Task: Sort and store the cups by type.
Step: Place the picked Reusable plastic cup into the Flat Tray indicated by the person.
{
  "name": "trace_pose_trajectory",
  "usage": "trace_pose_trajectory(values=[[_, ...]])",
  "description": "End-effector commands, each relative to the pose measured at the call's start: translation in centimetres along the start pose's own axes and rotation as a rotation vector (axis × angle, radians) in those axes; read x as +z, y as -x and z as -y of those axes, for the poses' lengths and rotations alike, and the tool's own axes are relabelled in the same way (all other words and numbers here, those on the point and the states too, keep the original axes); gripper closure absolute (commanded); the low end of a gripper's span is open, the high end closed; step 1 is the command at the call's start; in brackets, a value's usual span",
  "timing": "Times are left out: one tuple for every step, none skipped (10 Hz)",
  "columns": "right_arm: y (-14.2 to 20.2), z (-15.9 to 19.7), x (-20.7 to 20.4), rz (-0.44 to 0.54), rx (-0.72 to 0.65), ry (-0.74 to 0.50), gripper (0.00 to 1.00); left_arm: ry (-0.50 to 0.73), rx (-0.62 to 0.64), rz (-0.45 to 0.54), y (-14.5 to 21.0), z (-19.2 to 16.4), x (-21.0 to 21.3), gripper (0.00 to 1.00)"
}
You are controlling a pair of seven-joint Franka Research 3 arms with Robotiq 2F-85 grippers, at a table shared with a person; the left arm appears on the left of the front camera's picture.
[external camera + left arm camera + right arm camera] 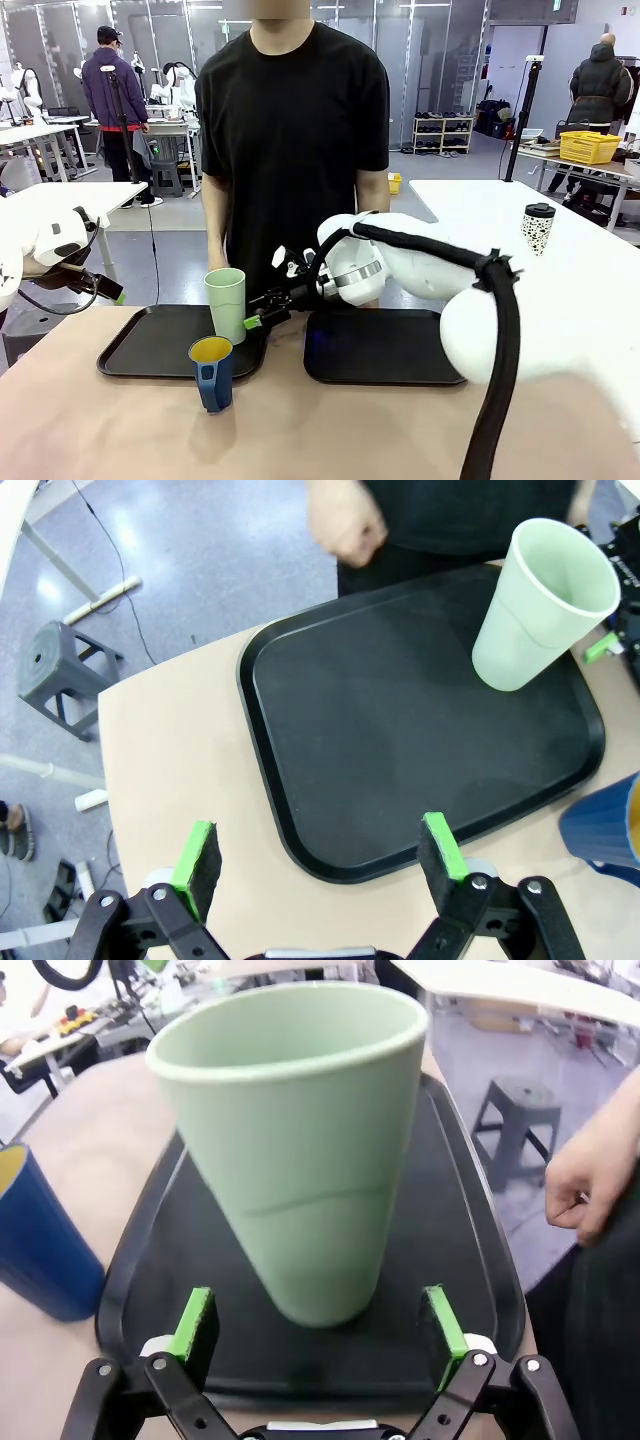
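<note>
A tall mint-green cup stands upright at the right end of the left black tray. My right gripper reaches across to its right side. In the right wrist view the gripper is open, and the cup has its base between the green pads with a gap on each side. A dark blue handled cup with a yellow inside stands on the table just in front of that tray. My left gripper hovers open and empty over the tray's outer edge, away from both cups.
A second black tray lies to the right. A person stands at the far side, one hand near the left tray's far edge. A speckled lidded tumbler stands on the white table at the right. A stool stands on the floor.
</note>
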State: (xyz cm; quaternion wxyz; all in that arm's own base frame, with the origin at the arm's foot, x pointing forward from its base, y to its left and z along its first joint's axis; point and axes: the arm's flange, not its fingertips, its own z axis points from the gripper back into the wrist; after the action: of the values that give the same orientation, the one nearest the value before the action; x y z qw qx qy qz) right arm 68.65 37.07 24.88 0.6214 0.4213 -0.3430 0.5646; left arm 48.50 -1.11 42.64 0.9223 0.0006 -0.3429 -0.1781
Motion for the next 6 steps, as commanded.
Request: trace_pose_trajectory(values=[[-0.2,-4.9,3.4,-0.11,-0.01,0.074,0.0,-0.007,-0.016,-0.007,-0.1,-0.1,0.2,0.0],[-0.5,-5.6,4.8,-0.139,-0.01,0.11,0.0,-0.007,-0.016,-0.007,-0.1,-0.1,0.2,0.0],[-0.7,-6.1,5.7,-0.143,-0.011,0.119,0.0,-0.007,-0.016,-0.007,-0.1,-0.1,0.2,0.0],[-0.9,-6.6,6.6,-0.169,-0.025,0.136,0.0,-0.007,-0.016,-0.007,-0.1,-0.1,0.2,0.0],[-1.0,-7.1,7.3,-0.167,-0.037,0.15,0.0,-0.007,-0.016,-0.007,-0.1,-0.1,0.2,0.0],[-1.2,-4.6,5.5,-0.151,-0.001,0.115,0.0,-0.007,-0.016,-0.007,-0.1,-0.1,0.2,0.0]])
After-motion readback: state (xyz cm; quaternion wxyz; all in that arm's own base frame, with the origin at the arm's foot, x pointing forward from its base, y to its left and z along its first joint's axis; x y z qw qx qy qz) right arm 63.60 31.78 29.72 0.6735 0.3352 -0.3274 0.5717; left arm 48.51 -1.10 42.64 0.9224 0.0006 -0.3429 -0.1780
